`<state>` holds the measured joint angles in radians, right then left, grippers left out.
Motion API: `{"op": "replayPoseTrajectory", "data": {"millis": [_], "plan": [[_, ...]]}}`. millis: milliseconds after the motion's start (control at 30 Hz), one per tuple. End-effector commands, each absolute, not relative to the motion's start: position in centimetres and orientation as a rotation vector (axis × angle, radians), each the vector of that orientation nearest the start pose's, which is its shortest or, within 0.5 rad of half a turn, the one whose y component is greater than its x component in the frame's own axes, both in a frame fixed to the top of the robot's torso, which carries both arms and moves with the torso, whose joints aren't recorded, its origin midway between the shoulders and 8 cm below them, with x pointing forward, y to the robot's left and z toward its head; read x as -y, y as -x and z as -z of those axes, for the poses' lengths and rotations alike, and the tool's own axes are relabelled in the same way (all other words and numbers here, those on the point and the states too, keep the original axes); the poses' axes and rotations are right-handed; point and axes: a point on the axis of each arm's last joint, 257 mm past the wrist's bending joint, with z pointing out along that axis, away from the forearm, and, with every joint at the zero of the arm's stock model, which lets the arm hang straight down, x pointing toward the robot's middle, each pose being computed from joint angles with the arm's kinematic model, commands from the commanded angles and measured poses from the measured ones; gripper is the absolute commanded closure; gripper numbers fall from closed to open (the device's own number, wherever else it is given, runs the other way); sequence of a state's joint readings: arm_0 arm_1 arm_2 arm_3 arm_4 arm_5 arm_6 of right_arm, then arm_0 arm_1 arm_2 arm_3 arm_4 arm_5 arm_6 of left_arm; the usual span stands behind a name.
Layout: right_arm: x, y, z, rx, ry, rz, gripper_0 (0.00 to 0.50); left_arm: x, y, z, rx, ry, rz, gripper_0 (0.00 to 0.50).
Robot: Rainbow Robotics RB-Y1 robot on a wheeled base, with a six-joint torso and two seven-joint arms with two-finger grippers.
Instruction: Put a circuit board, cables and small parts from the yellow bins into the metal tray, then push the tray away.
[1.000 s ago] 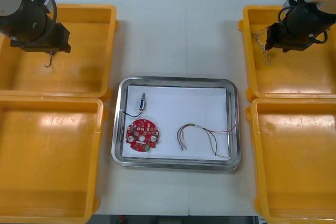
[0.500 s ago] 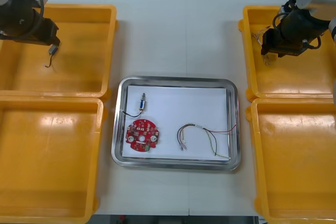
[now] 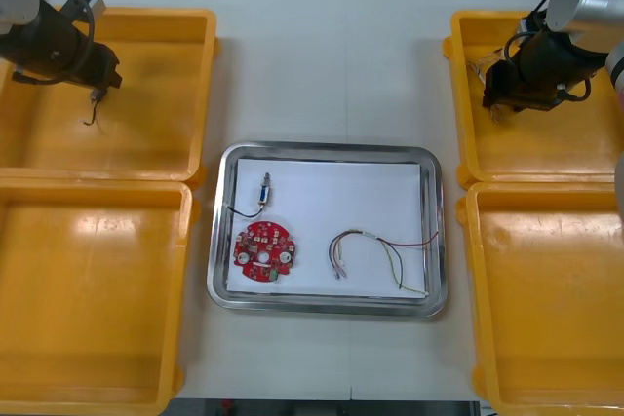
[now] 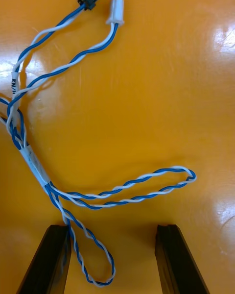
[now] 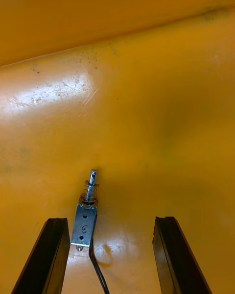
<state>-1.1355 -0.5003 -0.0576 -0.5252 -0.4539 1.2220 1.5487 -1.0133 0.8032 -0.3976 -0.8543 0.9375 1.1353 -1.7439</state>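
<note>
- Both arms have shifted over the last second: the left gripper (image 5: 110, 220) towards the far left yellow bin's (image 3: 146, 17) outer side, the right gripper (image 4: 112, 228) slightly inward over the far right yellow bin (image 3: 458, 94).
- We find the left fingers spread wide and empty, with a small metal part (image 5: 85, 220) on the bin floor just beside one.
- The right fingers are also spread and empty, with a loop of the twisted blue and white cable (image 4: 122, 188) between them.
- The metal tray (image 3: 322, 150) holds a red circuit board (image 3: 262, 252).
</note>
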Motion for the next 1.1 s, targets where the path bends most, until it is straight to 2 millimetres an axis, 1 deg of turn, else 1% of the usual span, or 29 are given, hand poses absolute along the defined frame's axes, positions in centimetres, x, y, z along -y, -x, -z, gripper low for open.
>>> {"op": "replayPoseTrajectory", "data": {"millis": [33,300,333,367,400,433,600,733,967,1100], "plan": [[31.6,-64.0,20.9,-2.618,-0.213,-0.139,0.0,-35.3,-66.0,12.3,-2.397,-0.35,-0.076,0.0],[31.3,-63.9,21.1,-2.625,-0.214,-0.154,0.0,-36.2,-65.7,13.2,-2.414,-0.368,-0.108,0.0],[31.3,-63.8,21.3,-2.63,-0.21,-0.149,0.109,-36.4,-65.6,13.4,-2.418,-0.369,-0.113,0.0],[31.3,-63.7,21.3,-2.631,-0.209,-0.146,0.252,-36.5,-65.7,13.4,-2.417,-0.372,-0.117,0.0],[31.3,-63.8,21.2,-2.632,-0.203,-0.142,0.48,-36.7,-65.6,13.6,-2.419,-0.372,-0.123,0.0],[31.3,-63.8,21.3,-2.633,-0.204,-0.139,0.5,-36.8,-65.6,13.7,-2.42,-0.372,-0.124,0.0],[31.3,-63.7,21.2,-2.636,-0.201,-0.138,0.5,-37.1,-65.9,14.1,-2.397,-0.373,-0.132,0.0],[31.9,-63.7,20.3,-2.629,-0.199,-0.129,0.5,-37.2,-65.9,14.8,-2.389,-0.38,-0.131,0.0],[33.4,-62.5,17.0,-2.659,-0.175,-0.104,0.5,-37.4,-65.7,16.2,-2.387,-0.393,-0.136,0.0],[34.0,-61.9,15.6,-2.667,-0.169,-0.112,0.5,-37.8,-65.5,17.2,-2.387,-0.399,-0.145,0.0]]}}
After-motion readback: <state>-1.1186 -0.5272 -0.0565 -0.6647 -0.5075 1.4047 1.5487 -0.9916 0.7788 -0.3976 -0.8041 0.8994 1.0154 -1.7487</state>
